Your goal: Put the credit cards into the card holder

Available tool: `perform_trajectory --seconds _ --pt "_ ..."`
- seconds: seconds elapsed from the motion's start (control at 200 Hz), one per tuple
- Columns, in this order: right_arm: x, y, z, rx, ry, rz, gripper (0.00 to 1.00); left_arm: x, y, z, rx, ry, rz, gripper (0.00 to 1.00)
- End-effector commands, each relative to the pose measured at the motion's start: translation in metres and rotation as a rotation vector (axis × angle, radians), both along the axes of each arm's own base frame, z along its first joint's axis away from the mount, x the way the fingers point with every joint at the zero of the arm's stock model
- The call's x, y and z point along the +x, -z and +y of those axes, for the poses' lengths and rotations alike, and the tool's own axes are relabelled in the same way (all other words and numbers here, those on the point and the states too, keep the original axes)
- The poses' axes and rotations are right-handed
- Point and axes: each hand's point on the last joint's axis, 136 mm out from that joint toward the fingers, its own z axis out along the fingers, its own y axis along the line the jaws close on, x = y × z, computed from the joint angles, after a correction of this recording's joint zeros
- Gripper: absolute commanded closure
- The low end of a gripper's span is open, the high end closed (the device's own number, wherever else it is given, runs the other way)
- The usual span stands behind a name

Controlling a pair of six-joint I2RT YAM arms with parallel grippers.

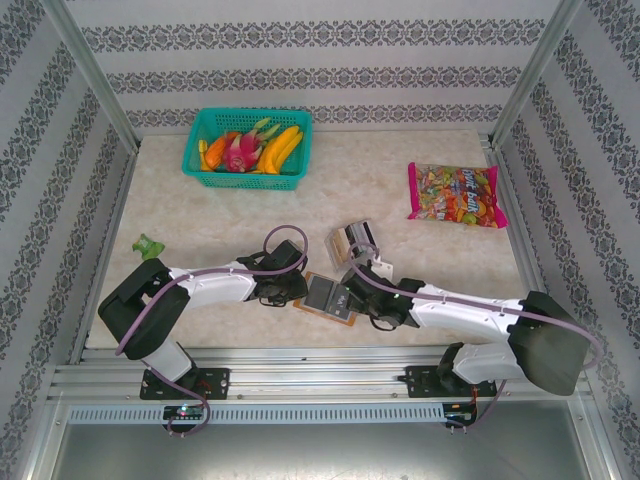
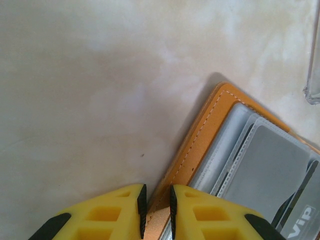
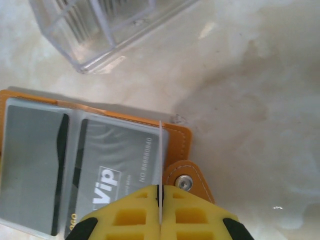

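The card holder (image 1: 325,297) lies open and flat on the table (image 2: 75,100), low in the middle of the top view, between the two arms. The left gripper (image 2: 156,212) is clenched on its orange stitched edge at the bottom of the left wrist view. The right gripper (image 3: 160,200) is pinched tight on a thin pale sheet (image 3: 160,150) that stands edge-on over the holder's right half. Whether this is a card or a leaf of the clear sleeves cannot be told. A printed Vip card (image 3: 115,170) and a plain grey card (image 3: 35,165) already sit in the sleeves at the lower left of the right wrist view.

The main risk is probably the sheet's alignment. It is upright and close to the sleeve's outer edge, so a push down could miss the pocket mouth and bend the sheet or buckle the soft sleeve. The left grip is narrow and at one corner, so a sideways push from the right arm could pivot the holder or pull its edge free. The snap tab (image 3: 186,182) lies just beside the right fingertips and could catch them. The clear plastic box (image 3: 100,25) is near, at the top of that view, and a wide swing could knock it.
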Motion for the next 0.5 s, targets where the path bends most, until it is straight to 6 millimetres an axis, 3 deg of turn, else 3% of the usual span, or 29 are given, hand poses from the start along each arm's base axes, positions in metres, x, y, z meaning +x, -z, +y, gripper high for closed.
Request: perform_trajectory --seconds 0.0,0.14,0.28,0.5 --pt "-0.003 0.007 -0.012 -0.019 0.050 0.001 1.00 -0.037 0.018 -0.043 -0.123 0.137 0.121 0.76" --pt "0.000 0.012 -0.005 0.048 0.062 0.000 1.00 -0.038 0.018 -0.044 -0.126 0.142 0.123 0.76" --pt "0.009 0.006 0.006 0.160 0.071 -0.033 1.00 -0.039 0.020 -0.044 -0.130 0.141 0.129 0.76" --pt "0.015 0.001 0.011 0.199 0.062 -0.044 1.00 -0.039 0.019 -0.044 -0.131 0.145 0.130 0.76"
